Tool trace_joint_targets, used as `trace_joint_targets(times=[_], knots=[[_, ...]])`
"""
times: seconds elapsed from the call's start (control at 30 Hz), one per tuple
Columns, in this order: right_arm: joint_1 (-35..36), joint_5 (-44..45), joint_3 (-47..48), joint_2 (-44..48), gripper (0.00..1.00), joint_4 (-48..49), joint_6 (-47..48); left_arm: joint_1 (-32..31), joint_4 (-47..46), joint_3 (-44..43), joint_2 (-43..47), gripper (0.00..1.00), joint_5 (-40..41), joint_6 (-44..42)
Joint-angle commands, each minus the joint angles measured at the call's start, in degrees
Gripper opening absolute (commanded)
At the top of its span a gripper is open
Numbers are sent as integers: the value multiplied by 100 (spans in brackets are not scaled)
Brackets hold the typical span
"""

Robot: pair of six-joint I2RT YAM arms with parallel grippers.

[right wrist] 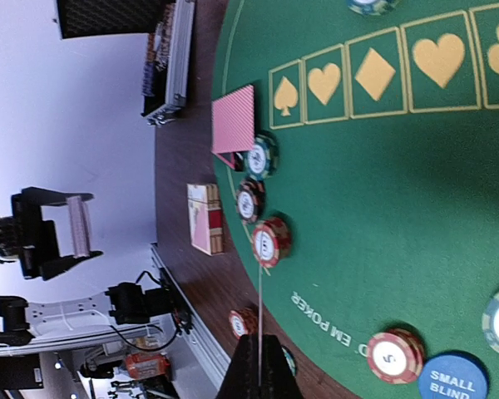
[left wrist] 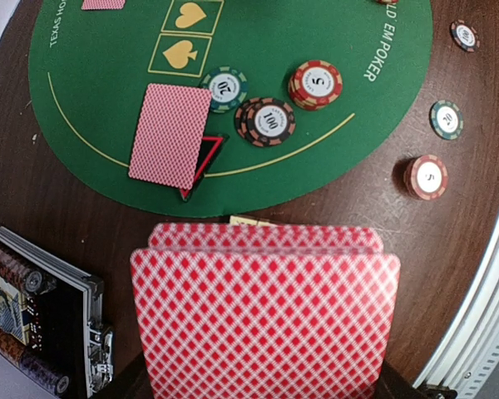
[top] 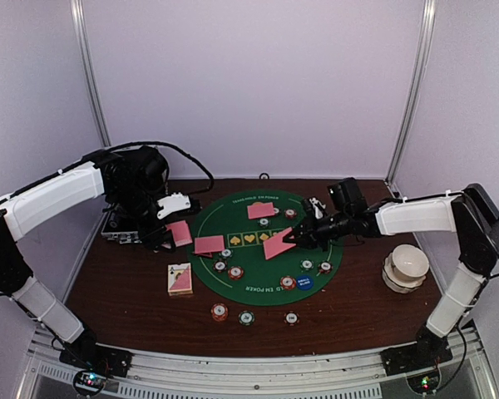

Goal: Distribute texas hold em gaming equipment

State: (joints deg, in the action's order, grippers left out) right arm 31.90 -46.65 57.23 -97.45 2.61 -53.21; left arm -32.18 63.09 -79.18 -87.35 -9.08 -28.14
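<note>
We look down on a dark wooden table (top: 125, 320) closed in by pale walls, with a round green mat (top: 224, 220) at its middle.

Nearest us, a red chip (top: 219, 312) and a green chip (top: 246, 317) lie on bare wood off the mat, and we judge them not yet given a place. Just beyond, a card box (top: 180, 279) sits beside the mat's left edge. Inside the near rim, chip stacks (top: 235, 272) and a blue disc (top: 304, 282) marked for the small blind are spread around the edge, likely one share per seat.

Further in, a face-down card (top: 209, 244) lies at the left seat with a black-red triangle (left wrist: 201, 162) touching its corner.

The left gripper (top: 170, 235) hangs off the mat's left side, clamped on a held stack (left wrist: 266, 316) of red-backed cards. We take it as the dealer's stock, kept clear of the felt.

The right gripper (top: 298, 238) is closed tight on a single card (top: 276, 246) over the middle of the mat, seemingly bound for a seat that has none. We cannot tell whether it touches the felt.

Farthest, another card (top: 260, 210) marks the far seat, and a black case (top: 121, 231) rests at the left.
</note>
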Motion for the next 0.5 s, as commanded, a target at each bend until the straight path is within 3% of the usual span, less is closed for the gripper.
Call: trace_joint_targets(times=[0.0,0.27,0.47], knots=[[-50,398,-205,169,0,-940,854,46,-47,-67,9,0,-65,-70],[-61,401,-44,-313,2,-888,979,46,22,-133,-4,0,-120,-69],[-61,667,293,-488,19,-1505,1434,46,54,-159,0,0,-120,-75]])
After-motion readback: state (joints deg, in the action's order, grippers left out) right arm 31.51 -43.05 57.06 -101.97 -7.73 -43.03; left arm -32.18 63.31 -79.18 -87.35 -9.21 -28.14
